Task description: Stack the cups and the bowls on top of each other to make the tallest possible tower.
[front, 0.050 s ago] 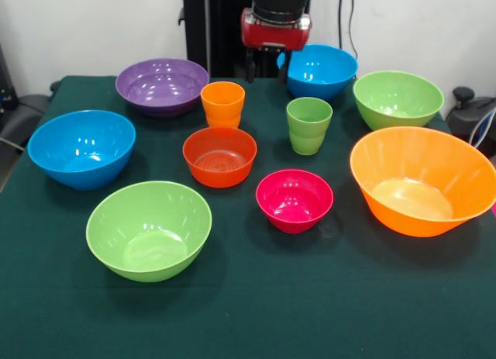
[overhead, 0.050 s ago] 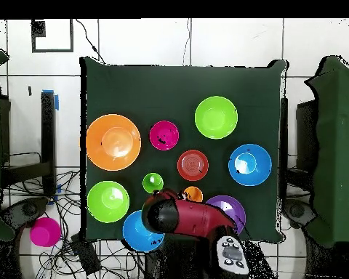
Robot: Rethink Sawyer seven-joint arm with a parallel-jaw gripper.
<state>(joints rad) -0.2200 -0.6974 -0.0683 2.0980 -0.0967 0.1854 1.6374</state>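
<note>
All pieces stand apart on the green cloth, open side up, so no tower shows. The orange cup (front, 0.050 s ago: 222, 103) and the light green cup (front, 0.050 s ago: 308, 125) stand at mid-table. Around them are the red-orange bowl (front, 0.050 s ago: 219, 156), magenta bowl (front, 0.050 s ago: 294, 200), purple bowl (front, 0.050 s ago: 161, 85), two blue bowls (front, 0.050 s ago: 81, 148) (front, 0.050 s ago: 318, 70), two green bowls (front, 0.050 s ago: 149, 229) (front, 0.050 s ago: 397, 99) and the largest orange bowl (front, 0.050 s ago: 422, 181). My gripper (front, 0.050 s ago: 267, 70) hangs open and empty at the table's far edge, between the purple bowl and the far blue bowl. In the overhead view the arm (overhead, 0.050 s ago: 179, 215) hides part of the gripper.
The arm covers part of one blue bowl (overhead, 0.050 s ago: 137, 232) and the purple bowl (overhead, 0.050 s ago: 233, 211) from above. A pink round object (overhead, 0.050 s ago: 45, 231) lies on the floor off the table's corner, among cables. Dark chairs stand on both sides of the table (overhead, 0.050 s ago: 134, 80).
</note>
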